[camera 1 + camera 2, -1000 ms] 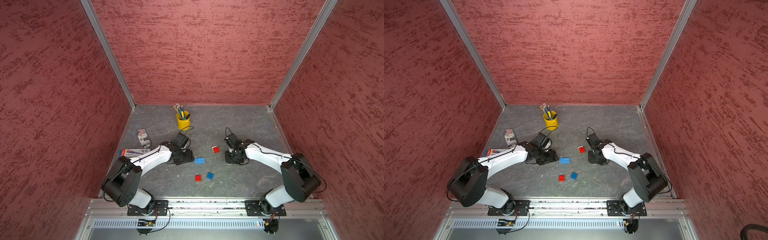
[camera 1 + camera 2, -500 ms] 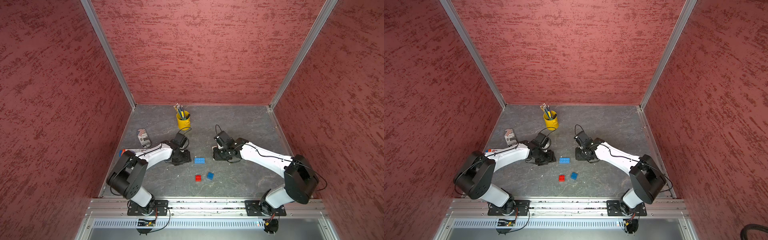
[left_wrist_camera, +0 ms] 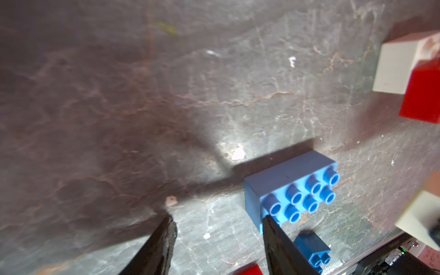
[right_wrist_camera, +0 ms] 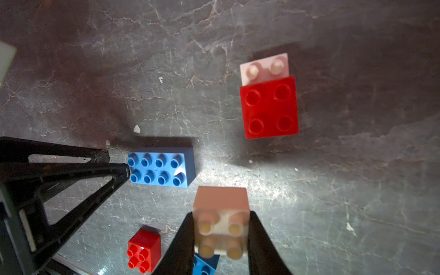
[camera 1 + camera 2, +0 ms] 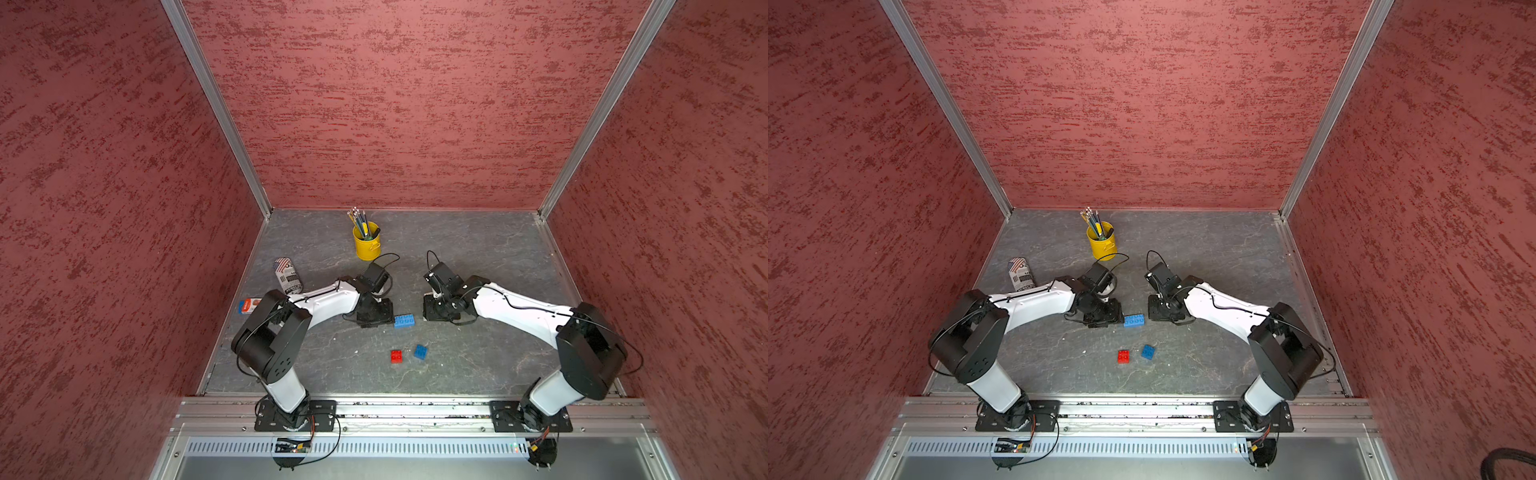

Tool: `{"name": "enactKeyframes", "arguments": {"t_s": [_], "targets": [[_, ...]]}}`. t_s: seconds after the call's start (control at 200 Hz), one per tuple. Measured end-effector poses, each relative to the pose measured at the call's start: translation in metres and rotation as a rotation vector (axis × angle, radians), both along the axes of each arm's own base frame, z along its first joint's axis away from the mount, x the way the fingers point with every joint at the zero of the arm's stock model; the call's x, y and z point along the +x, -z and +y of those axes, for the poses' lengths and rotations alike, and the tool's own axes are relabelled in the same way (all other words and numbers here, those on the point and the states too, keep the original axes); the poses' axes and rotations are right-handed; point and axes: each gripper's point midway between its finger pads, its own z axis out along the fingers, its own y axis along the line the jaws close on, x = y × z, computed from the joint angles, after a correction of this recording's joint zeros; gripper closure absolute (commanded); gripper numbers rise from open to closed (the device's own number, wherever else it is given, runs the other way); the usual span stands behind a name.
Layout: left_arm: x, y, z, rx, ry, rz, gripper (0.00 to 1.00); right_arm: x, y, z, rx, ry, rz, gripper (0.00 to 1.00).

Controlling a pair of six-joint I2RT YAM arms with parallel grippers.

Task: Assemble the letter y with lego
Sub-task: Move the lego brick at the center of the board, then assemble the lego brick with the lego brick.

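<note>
The long blue brick (image 5: 404,321) lies flat, studs up, about the middle of the bench (image 5: 478,249), joined to nothing. My left gripper (image 3: 217,228) stands at one short end of it. Its fingers are partly apart with nothing between them, and one fingertip is against that end in both wrist views. My right gripper (image 4: 221,214) is near the brick's other end, clamped on a white square brick (image 4: 221,238) with its studs facing my wrist camera; whether it clears the bench I cannot tell.

Apart from the long blue brick, a stacked red square (image 4: 269,107) sits on a second white square (image 4: 264,67), shifted so that one row of white studs shows. Only the wrist views show this pair.

Nearer the front edge, a loose red square (image 5: 396,356) and the small blue square (image 5: 420,351) lie side by side, close but not touching.

A yellow cup (image 5: 367,243) of pencils stands near the back edge. A printed can (image 5: 287,276) lies on its side towards the left edge, and a small orange and blue pack (image 5: 249,306) lies at that edge
</note>
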Motion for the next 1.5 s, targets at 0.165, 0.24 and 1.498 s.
{"name": "enactKeyframes", "arguments": {"t_s": [0.165, 0.24, 1.498], "targets": [[-0.002, -0.001, -0.003, -0.004, 0.010, 0.002, 0.39, 0.004, 0.001, 0.015, 0.011, -0.028, 0.004, 0.75], [-0.002, -0.004, -0.002, -0.008, 0.008, -0.005, 0.39, 0.006, 0.001, 0.022, 0.010, -0.047, 0.002, 0.75], [-0.013, -0.014, 0.044, -0.005, -0.102, -0.029, 0.38, 0.010, 0.028, 0.038, -0.220, -0.232, 0.046, 0.80]]}}
